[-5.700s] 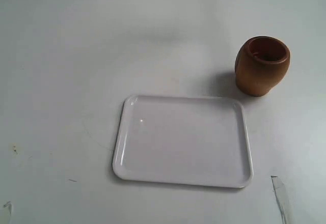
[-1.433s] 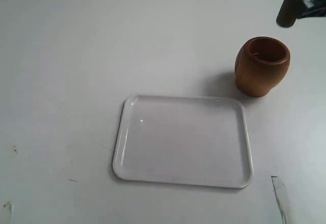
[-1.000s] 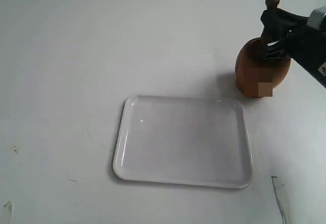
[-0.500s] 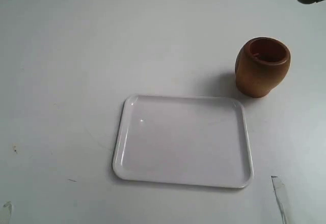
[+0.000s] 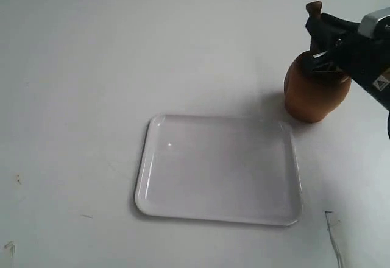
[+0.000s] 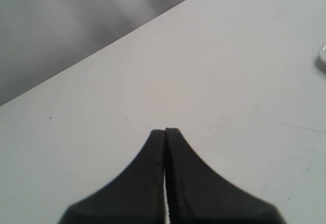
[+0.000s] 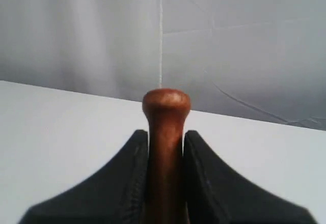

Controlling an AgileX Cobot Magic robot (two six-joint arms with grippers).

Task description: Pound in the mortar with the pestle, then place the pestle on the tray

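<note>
The light-brown wooden mortar (image 5: 314,94) stands at the right of the table, its mouth covered by my right gripper (image 5: 317,36). That gripper is shut on the reddish-brown pestle (image 7: 166,147), holding its thin neck. The knob (image 5: 314,7) sticks up above the fingers, and the thick end is hidden, down at the mortar's mouth. The white glossy tray (image 5: 219,168) lies bare in front of the mortar, toward the middle. My left gripper (image 6: 165,131) does not show in the exterior view; its wrist view has it shut on nothing over bare table.
The white table (image 5: 91,67) has small dark specks near its left front part. A thin mark (image 5: 332,231) lies at the front right. A corner of the tray (image 6: 322,57) peeks into the left wrist view.
Earlier the right gripper with the pestle was lifted almost out of view at the top right; now it has come down onto the mortar again.
</note>
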